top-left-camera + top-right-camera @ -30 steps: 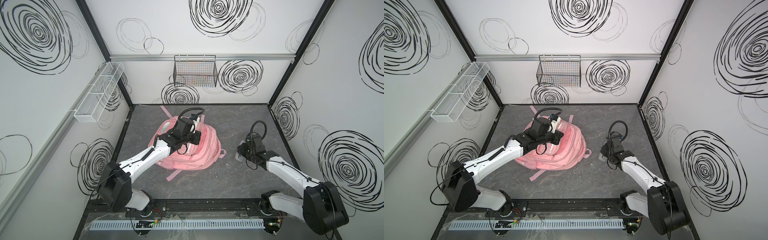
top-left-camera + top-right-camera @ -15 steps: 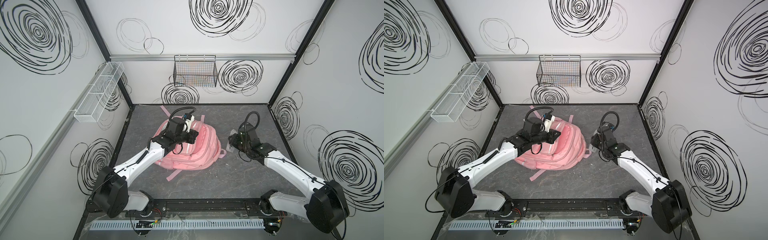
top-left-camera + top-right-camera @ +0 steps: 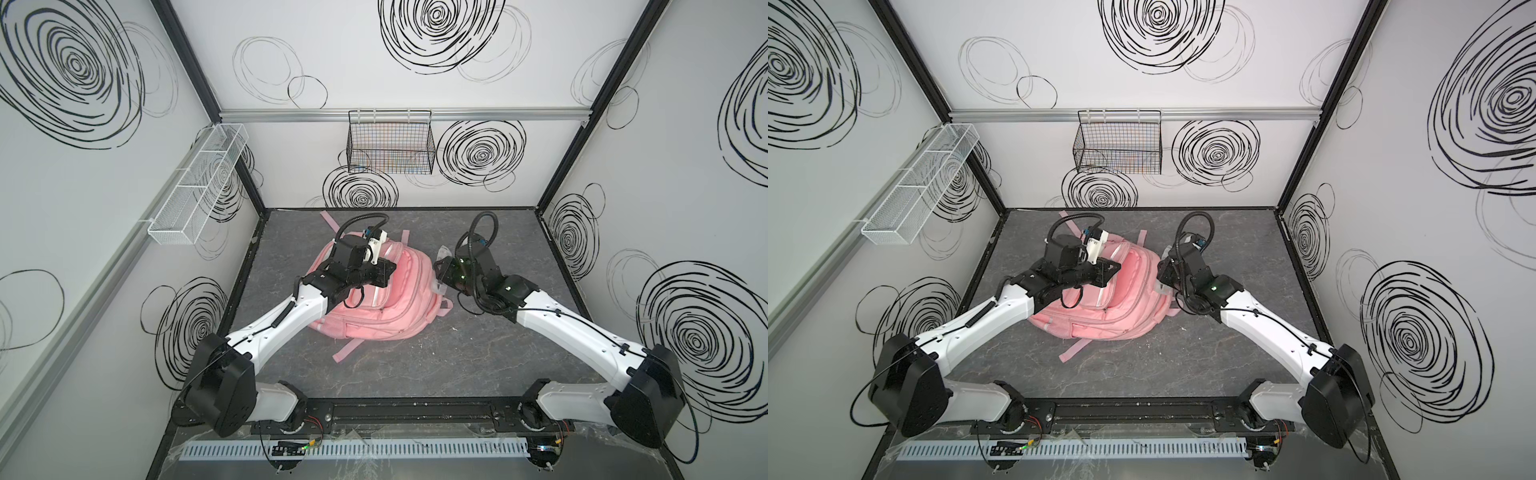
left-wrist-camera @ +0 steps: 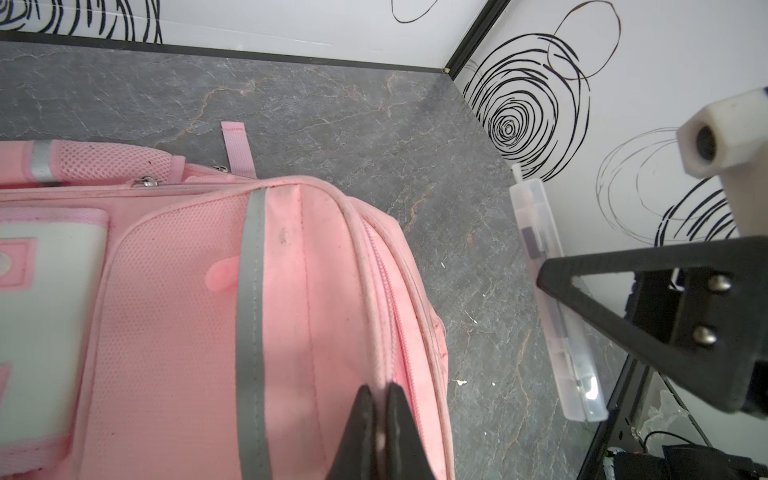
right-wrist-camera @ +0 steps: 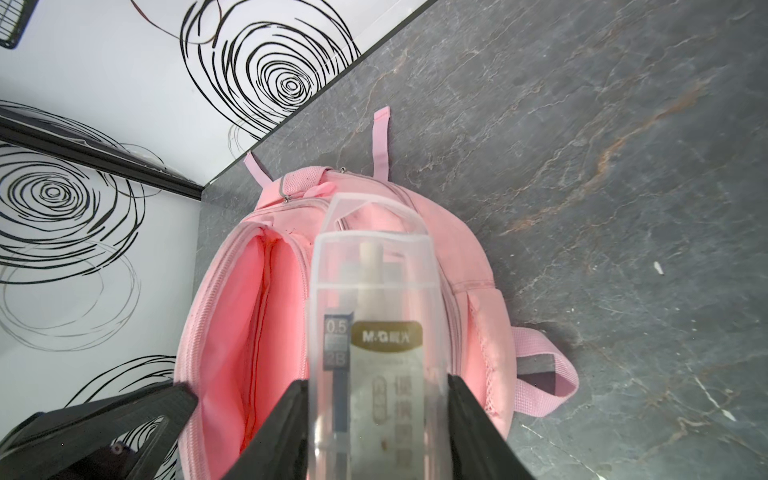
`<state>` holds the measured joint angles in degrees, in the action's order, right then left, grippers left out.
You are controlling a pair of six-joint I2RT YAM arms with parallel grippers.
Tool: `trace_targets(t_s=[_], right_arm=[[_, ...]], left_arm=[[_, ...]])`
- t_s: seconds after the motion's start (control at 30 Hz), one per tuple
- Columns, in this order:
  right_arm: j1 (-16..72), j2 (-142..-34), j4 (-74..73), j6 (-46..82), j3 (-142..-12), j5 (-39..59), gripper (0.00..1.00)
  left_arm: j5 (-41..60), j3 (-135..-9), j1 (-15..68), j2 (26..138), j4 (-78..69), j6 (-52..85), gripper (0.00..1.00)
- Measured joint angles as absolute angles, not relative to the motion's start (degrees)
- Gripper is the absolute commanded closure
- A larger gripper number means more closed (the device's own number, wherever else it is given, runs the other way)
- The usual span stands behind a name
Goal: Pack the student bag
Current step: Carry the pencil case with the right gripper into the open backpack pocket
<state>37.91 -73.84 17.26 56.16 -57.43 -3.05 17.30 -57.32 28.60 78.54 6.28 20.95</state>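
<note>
**Bag held agape, clear case at its edge**

The student bag (image 3: 386, 309) (image 3: 1115, 318), a pink backpack with grey reflective strips and a white front patch, lies front-up on the grey marbled table (image 3: 457, 357), left of centre and toward the back wall; loose pink straps poke out at its far and near ends. In the right wrist view its main compartment (image 5: 253, 316) gapes, showing the pink lining.

The left gripper (image 4: 379, 388) reaches over the top of the bag; its jaws are pressed together, pinching the piped zip edge of the bag (image 4: 187, 311).

The right gripper (image 5: 376, 380) sits at the bag's right side; its jaws stand apart only as far as the clear plastic case (image 5: 374, 286) clamped between them. The case holds a lead tube marked 0.5 and 2B and a white item labelled M&G; it lies lengthwise along the bag's right side, and from the left wrist view it hangs clear of the table (image 4: 552, 299).

On the back wall hangs a black wire basket (image 3: 390, 145); on the left wall, a white mesh shelf (image 3: 199, 183).
</note>
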Motion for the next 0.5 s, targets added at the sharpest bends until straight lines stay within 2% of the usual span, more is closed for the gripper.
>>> trace_targets(t_s=[0.5], right_arm=[[43.94,-83.72,9.87,60.29,-61.14,1.15,0.72]], left_arm=[[16.69,-57.10,29.58,78.54,6.22,20.99,1.00]])
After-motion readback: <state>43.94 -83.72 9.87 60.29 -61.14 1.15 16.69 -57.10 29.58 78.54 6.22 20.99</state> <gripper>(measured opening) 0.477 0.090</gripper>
